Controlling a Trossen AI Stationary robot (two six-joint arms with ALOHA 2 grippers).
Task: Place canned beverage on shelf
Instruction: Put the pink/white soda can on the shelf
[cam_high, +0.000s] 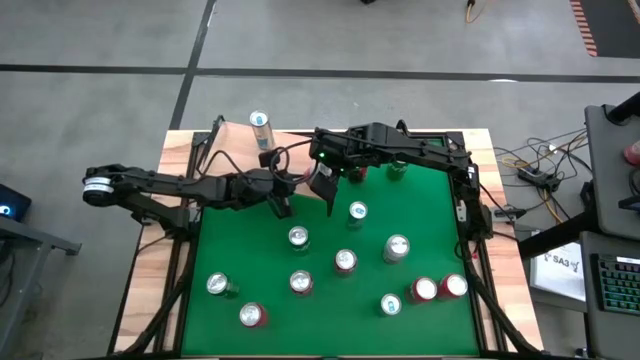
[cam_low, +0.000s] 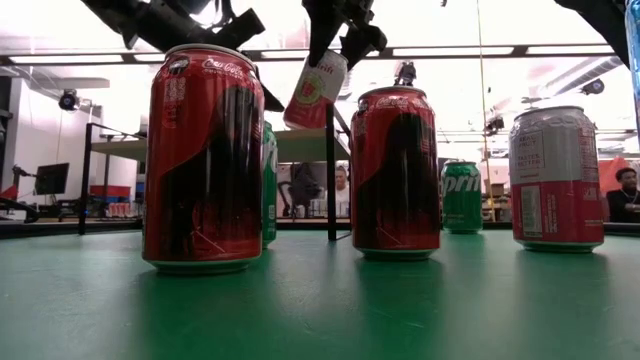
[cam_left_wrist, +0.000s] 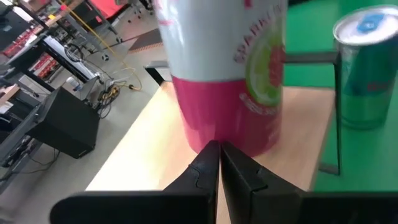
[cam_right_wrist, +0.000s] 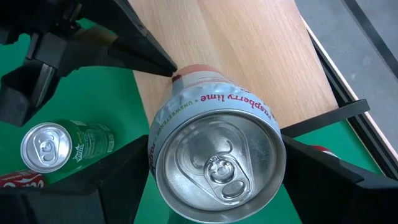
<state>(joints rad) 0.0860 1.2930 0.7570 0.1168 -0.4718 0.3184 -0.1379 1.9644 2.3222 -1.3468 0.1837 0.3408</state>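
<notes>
Green table (cam_high: 440, 230) | right gripper (cam_right_wrist: 214, 163) clamps raised can (cam_right_wrist: 214, 158) — over shelf (cam_right_wrist: 249, 56)

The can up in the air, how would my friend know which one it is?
Find the green felt table, then the pale wooden shelf beside it. Above it, the right gripper's fingers squeeze a white-and-pink metal drink can marked raspberry lime. It alone hangs tilted in the air; the other cans stand down below.
</notes>
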